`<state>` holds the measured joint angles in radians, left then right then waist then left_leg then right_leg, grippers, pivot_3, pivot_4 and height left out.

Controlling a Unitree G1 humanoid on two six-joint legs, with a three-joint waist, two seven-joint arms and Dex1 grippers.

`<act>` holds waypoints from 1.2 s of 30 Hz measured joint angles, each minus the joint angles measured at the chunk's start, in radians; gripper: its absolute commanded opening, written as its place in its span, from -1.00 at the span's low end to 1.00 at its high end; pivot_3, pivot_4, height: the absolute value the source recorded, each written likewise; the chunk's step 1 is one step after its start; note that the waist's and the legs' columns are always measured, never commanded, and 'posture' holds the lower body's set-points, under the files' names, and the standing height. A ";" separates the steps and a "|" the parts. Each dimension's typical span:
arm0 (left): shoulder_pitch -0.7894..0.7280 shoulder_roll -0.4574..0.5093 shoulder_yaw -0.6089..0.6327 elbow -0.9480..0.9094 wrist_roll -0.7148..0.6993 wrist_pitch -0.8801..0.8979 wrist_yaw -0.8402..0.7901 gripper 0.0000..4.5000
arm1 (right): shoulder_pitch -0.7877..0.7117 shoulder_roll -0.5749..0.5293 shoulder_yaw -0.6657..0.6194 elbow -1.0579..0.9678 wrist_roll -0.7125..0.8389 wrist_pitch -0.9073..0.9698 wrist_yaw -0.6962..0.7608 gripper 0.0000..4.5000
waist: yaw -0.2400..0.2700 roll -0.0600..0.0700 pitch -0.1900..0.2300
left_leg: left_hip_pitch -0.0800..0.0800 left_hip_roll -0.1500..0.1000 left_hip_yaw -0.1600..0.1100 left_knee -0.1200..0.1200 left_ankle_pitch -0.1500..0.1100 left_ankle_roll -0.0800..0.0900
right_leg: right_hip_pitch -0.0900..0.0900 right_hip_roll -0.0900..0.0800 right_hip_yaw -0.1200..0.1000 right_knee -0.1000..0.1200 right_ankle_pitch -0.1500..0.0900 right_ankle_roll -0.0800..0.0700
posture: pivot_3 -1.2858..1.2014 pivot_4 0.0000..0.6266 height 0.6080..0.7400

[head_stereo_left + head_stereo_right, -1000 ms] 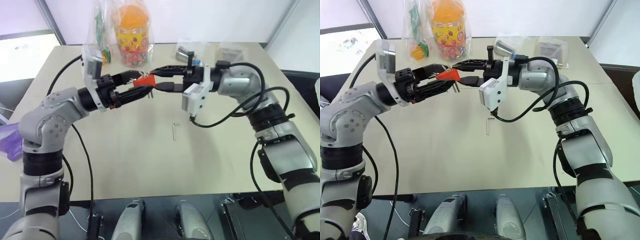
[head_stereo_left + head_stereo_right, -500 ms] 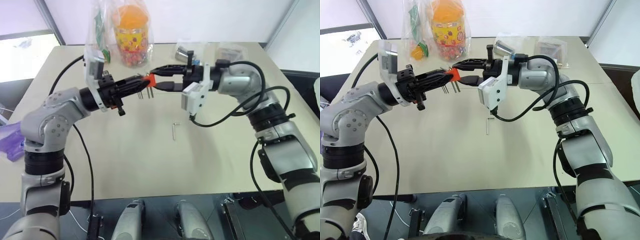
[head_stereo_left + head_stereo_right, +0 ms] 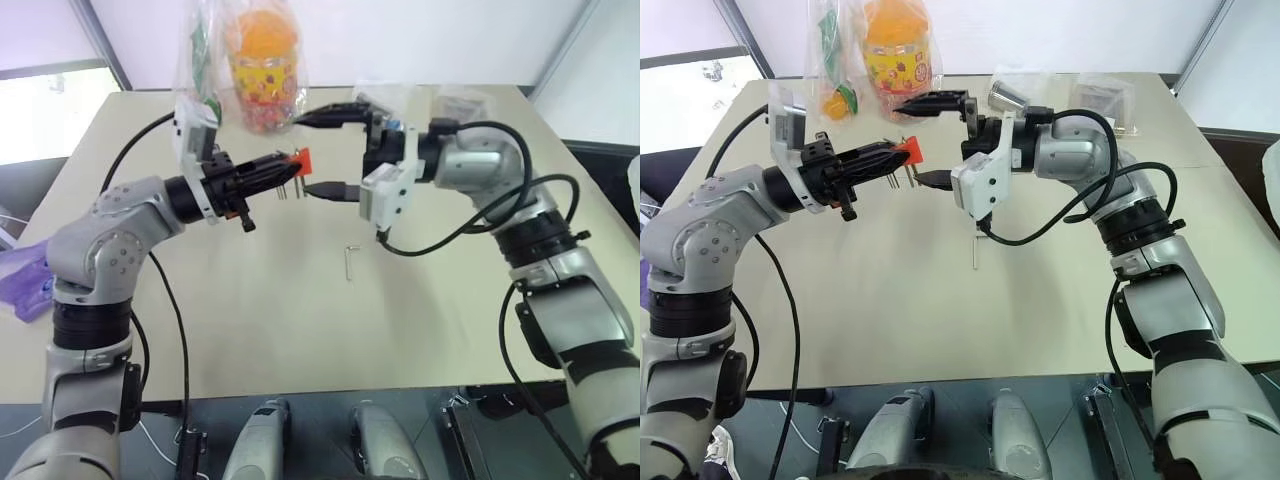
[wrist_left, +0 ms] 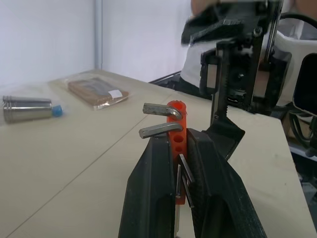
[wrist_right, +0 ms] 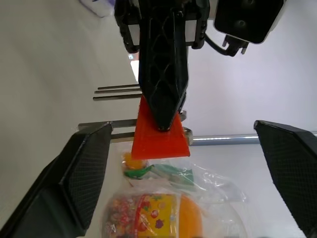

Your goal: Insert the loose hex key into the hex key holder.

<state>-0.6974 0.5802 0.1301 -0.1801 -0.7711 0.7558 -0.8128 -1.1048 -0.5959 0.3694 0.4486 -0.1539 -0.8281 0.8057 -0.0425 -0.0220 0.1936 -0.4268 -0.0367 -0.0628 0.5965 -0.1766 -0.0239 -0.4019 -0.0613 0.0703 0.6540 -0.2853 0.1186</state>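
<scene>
while a bagged orange-lidded candy jar (image 3: pixel 265 70) stands at the far edge of the beige bench (image 3: pixel 300 330), with a second clear bag holding something orange and green (image 3: pixel 835 95) just to its left, both arms meet in the air above the far middle of the surface. farther right along the far edge lie a small metal cup on its side (image 3: pixel 1008 96) and a flat clear packet (image 3: pixel 1102 100). a purple object (image 3: pixel 22 285) sits off the bench's left side.

the left gripper (image 3: pixel 290 168) is pressed together on the hex key holder (image 3: pixel 301 161), pinching the small red-orange block at its tip and holding it well above the bench. thin metal keys stick out of the block: straight shafts hang below it in the head views, and the left wrist view shows two bent ends at its upper part beside a column of round holes.

the right gripper (image 3: pixel 930 140) faces it from the right with its two black fingers spread wide, one above and one below the holder's height, touching nothing; the holder sits just off the gap between them.

the loose hex key (image 3: pixel 349 262), a thin silver-grey l-shaped rod, lies flat on the bare bench near the middle, below and nearer than the right gripper, well apart from the holder. nothing lies beside it, though the right arm's black cable (image 3: pixel 440 235) droops just to its right.
</scene>
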 measured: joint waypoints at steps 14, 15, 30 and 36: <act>0.067 0.047 0.021 -0.041 0.036 -0.008 0.044 -1.00 | 0.267 -0.036 -0.134 -0.565 0.393 1.745 0.121 0.99 | 0.000 0.000 0.000 | -0.001 0.000 -0.001 0.001 0.000 0.001 | -0.001 -0.002 0.000 0.001 0.000 0.000 | 0.03 -0.52 1.00; 0.072 0.050 0.023 -0.044 0.036 -0.008 0.050 -1.00 | 0.267 -0.012 -0.153 -0.604 0.430 1.866 0.106 0.99 | 0.000 0.000 0.000 | -0.001 0.000 -0.001 0.001 0.000 0.001 | -0.001 -0.002 0.000 0.001 0.000 0.000 | 0.03 -0.52 1.00; 0.103 0.086 0.049 -0.076 0.034 0.005 0.096 -1.00 | 0.364 0.187 -0.168 -0.627 0.502 2.248 -0.212 0.99 | 0.004 0.000 0.000 | -0.001 -0.001 0.000 0.001 0.000 0.001 | -0.001 -0.001 0.000 0.001 0.000 0.000 | 0.03 -0.52 1.00; 0.107 0.092 0.057 -0.100 0.027 0.010 0.114 -1.00 | 0.382 0.223 -0.160 -0.576 0.478 2.184 -0.282 0.99 | 0.001 0.000 0.000 | -0.001 -0.001 0.000 0.001 0.000 0.001 | -0.001 -0.001 0.000 0.001 0.000 0.000 | 0.03 -0.52 1.00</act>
<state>-0.5904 0.6725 0.1866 -0.2798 -0.7439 0.7661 -0.6985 -0.7227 -0.3728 0.2089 -0.1274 0.3238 1.3555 0.5242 -0.0417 -0.0222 0.1932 -0.4281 -0.0374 -0.0631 0.5972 -0.1768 -0.0233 -0.4033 -0.0622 0.0701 0.6551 -0.2853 0.1186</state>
